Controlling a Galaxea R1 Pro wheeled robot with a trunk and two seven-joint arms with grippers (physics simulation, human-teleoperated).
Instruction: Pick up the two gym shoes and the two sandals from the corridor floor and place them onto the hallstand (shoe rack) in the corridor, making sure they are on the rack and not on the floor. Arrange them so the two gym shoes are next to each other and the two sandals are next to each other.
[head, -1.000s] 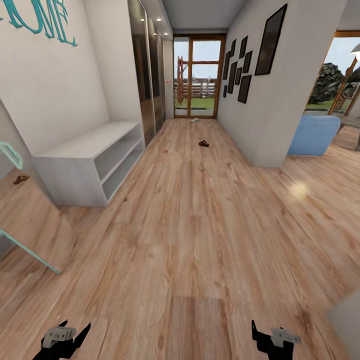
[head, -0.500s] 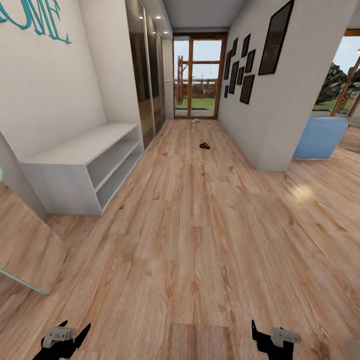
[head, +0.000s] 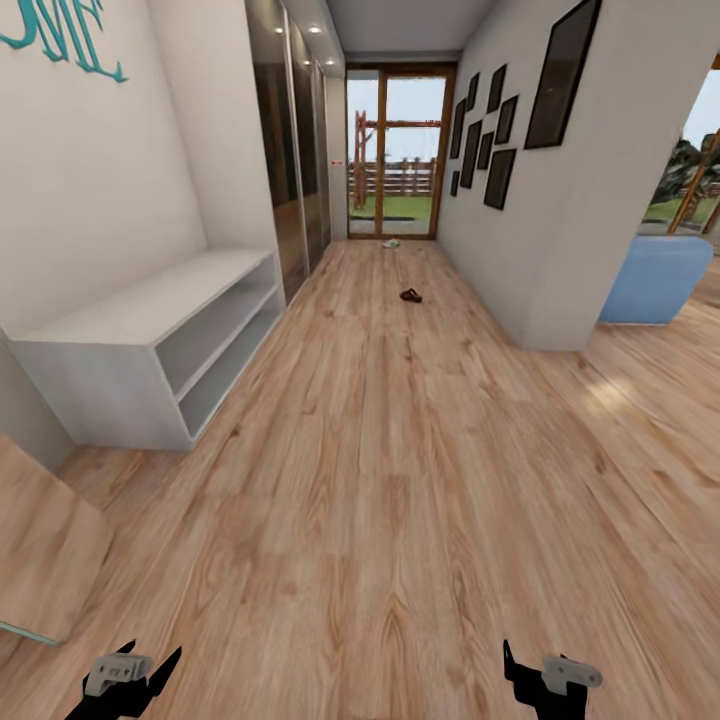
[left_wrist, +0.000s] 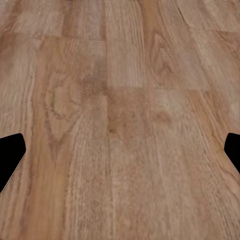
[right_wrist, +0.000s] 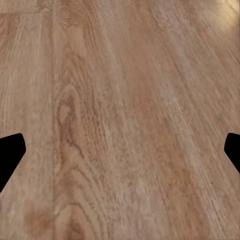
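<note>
**Long hallway, shoes far away**

On the left stands the shoe rack (head: 150, 360), a low pale-grey unit against the white wall. Its two shelf slots and its flat top have nothing on them. Low down on the left is the left pincer (head: 125, 680). In the left wrist view its dark fingertips (left_wrist: 11, 155) sit far apart at the picture's edges, so it is spread wide and holds nothing. Under it is the brown wood floor (head: 400, 500).

In the middle, far down the hall, one brown sandal (head: 410, 295) lies on the floor. Farther on, near the glass door (head: 392, 150), lies a small pale thing (head: 391, 242), too tiny to tell what it is.

On the right, dark picture frames (head: 495, 140) hang on the wall. Low down is the right pincer (head: 548, 680), spread wide too and holding nothing.
</note>
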